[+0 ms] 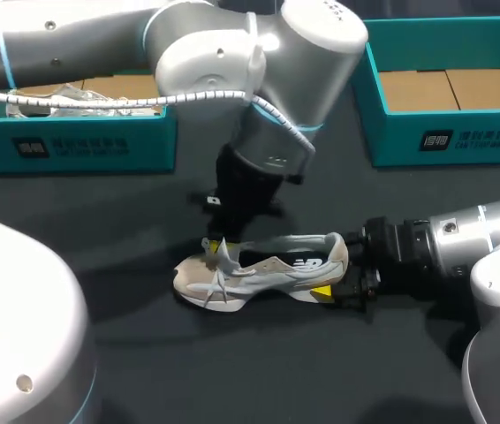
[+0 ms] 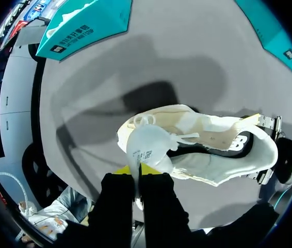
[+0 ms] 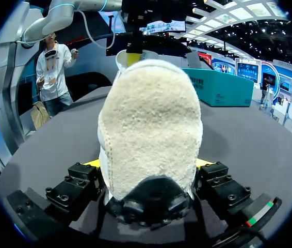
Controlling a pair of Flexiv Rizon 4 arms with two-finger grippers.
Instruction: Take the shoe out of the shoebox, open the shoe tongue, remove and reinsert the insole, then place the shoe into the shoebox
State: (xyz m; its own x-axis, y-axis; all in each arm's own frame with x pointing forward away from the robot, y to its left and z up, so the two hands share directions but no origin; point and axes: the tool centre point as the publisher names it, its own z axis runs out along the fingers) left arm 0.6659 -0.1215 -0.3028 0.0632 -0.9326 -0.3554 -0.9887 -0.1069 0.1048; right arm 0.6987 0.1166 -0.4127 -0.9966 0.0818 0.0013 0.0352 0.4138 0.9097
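A grey and white shoe [image 1: 259, 274] stands upright on the dark table, toe to the left. My left gripper [image 1: 217, 243] comes down from above onto its front; in the left wrist view this gripper [image 2: 135, 169] is shut on the white tongue [image 2: 148, 147], which is pulled up from the shoe [image 2: 213, 155]. My right gripper [image 1: 337, 281] is at the heel. In the right wrist view the fuzzy cream heel [image 3: 151, 129] fills the space between its fingers, and the right gripper [image 3: 147, 164] presses on it from both sides. The insole is visible inside the shoe.
A teal shoebox [image 1: 91, 141] with paper and plastic inside stands at the back left. Another teal shoebox [image 1: 453, 137] with a bare cardboard bottom stands at the back right. Dark tabletop [image 1: 232, 371] lies open in front of the shoe.
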